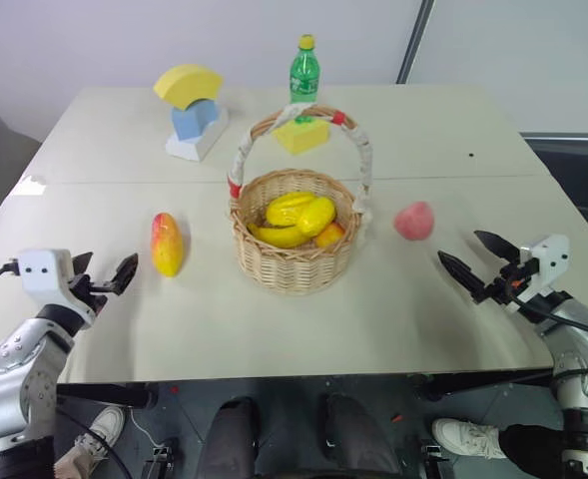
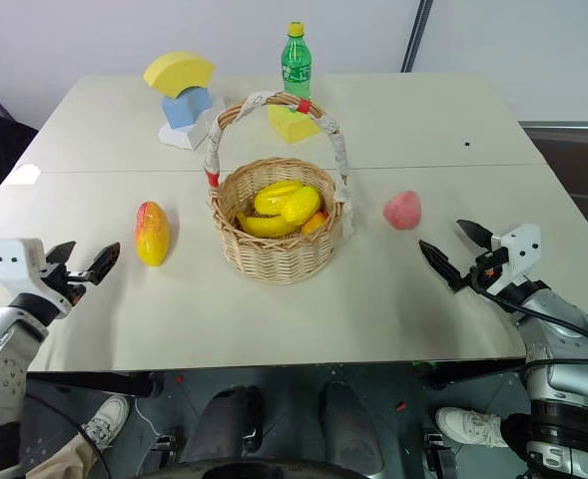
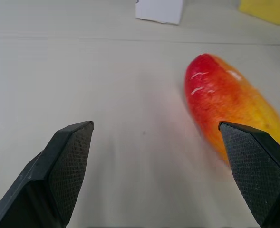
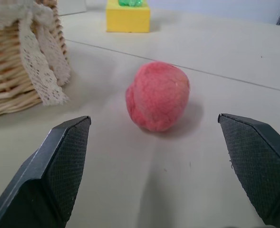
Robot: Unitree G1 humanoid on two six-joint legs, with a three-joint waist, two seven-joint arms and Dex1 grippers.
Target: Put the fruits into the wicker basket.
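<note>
Wicker basket point(image 1: 295, 261) mid-table, mango point(image 1: 167, 243) left, peach point(image 1: 413, 221) right

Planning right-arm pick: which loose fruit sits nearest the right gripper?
The pinkish-red peach, on the table just ahead of the right gripper; the mango lies across the basket.

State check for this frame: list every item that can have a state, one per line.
mango: lying on the table, outside the basket, not held
peach: on the table, right of the basket, not held
wicker basket: upright, holding yellow fruit
green bottle: upright, cap on
left gripper: open, empty
right gripper: open, empty
</note>
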